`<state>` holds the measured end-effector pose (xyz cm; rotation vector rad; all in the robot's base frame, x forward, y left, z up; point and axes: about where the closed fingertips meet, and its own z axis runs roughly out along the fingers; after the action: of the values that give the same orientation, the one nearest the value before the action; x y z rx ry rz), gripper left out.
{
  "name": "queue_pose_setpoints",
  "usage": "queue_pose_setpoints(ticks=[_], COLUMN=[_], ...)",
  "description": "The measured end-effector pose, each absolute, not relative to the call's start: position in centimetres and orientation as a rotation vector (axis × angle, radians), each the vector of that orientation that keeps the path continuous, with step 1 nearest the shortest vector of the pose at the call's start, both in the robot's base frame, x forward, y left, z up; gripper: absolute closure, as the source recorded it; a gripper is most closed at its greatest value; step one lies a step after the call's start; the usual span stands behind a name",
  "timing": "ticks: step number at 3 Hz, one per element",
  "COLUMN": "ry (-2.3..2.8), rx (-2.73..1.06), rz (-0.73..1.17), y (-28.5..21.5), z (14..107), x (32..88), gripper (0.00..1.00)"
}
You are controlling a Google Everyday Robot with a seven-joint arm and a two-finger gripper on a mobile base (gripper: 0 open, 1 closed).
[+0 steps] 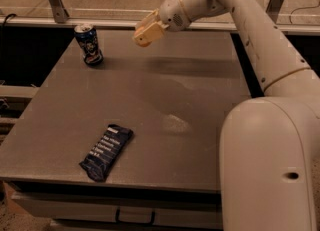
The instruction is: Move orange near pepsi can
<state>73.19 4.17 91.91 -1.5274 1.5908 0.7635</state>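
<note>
The gripper (146,31) is held above the worktop (200,90) near its far edge, well to the right of the can (89,44), which is stood upright at the far left corner. The gripper is clenched, and the orange cannot be made out. A dark blue wrapper (106,152) is laid flat near the front edge, towards the left corner.

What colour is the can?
Dark blue pepsi can, silver top, camera view. The gripper hovers above the table.
</note>
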Motion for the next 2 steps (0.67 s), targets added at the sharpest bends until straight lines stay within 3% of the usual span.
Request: queue_pose_setpoints(ticks=[2], ry=[1.538], rx=[-1.438], rz=[0.965], y=[11.0], z=[90.3], x=[72.8], gripper=[1.0])
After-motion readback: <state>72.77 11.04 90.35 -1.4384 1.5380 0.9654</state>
